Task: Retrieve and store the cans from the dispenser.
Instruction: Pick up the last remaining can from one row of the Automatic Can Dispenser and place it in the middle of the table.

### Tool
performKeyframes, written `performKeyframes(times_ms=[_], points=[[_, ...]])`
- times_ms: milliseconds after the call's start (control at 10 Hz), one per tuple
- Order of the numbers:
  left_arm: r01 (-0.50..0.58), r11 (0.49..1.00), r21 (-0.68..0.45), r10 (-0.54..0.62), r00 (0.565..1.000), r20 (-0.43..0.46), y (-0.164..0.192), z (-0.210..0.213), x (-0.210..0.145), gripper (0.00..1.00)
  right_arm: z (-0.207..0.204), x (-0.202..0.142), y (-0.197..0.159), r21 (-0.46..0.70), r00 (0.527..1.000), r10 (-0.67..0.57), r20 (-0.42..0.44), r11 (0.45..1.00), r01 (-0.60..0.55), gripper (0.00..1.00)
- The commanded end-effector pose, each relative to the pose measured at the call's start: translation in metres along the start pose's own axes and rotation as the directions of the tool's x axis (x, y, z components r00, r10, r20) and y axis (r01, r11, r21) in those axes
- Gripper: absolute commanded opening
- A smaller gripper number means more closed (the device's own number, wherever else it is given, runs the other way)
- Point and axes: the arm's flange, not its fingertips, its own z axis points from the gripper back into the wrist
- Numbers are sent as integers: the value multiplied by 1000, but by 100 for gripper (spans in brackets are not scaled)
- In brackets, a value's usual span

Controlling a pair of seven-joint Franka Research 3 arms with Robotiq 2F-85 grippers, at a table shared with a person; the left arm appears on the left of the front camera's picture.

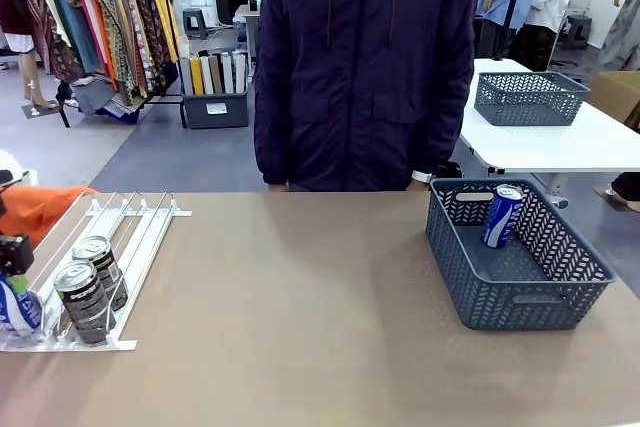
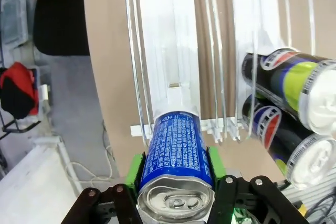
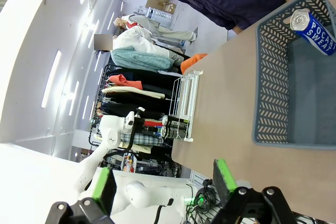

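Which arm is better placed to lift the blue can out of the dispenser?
Left: the left end effector is shut on the blue Pocari Sweat can at the low end of the dispenser. The right end effector stands open, far from it.

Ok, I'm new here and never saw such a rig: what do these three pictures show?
Two robot arms work at a table opposite a person. The front picture looks across it from between the arms; the other two come from wrist cameras. On the table sit a white wire dispenser with two dark cans and a grey basket holding a blue can. The left tool is shut on a second blue can at the dispenser's end; the right tool is open and empty.
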Motion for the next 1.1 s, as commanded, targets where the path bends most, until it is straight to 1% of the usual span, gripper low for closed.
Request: performKeyframes(times_ms=[0, 100, 200, 400, 500, 600, 700, 1000], points=[[35, 999, 6, -35, 994, 106, -18, 30, -50, 0, -1, 3, 3, 29, 1000, 14, 17, 999, -15, 100], [63, 998, 2, -63, 993, 95, -21, 62, -56, 0, -1, 3, 3, 29, 1000, 14, 17, 999, -15, 100], [67, 998, 9, -67, 989, 130, -24, 98, -64, 0, -1, 3, 3, 29, 1000, 14, 17, 999, -15, 100], [90, 996, 3, -88, 965, 247, -26, 150, -83, 0, -1, 3, 3, 29, 1000, 14, 17, 999, -15, 100], [80, 997, 2, -77, 949, 306, -26, 165, -93, 0, -1, 3, 3, 29, 1000, 14, 17, 999, -15, 100], [117, 992, -50, -93, 934, 344, -22, 172, -102, 0, -1, 3, 3, 29, 1000, 14, 17, 999, -15, 100], [66, 997, 26, -71, 956, 283, -30, 169, -101, 0, -1, 3, 3, 29, 1000, 14, 17, 999, -15, 100], [66, 997, 26, -71, 956, 283, -30, 169, -101, 0, -1, 3, 3, 29, 1000, 14, 17, 999, -15, 100]])
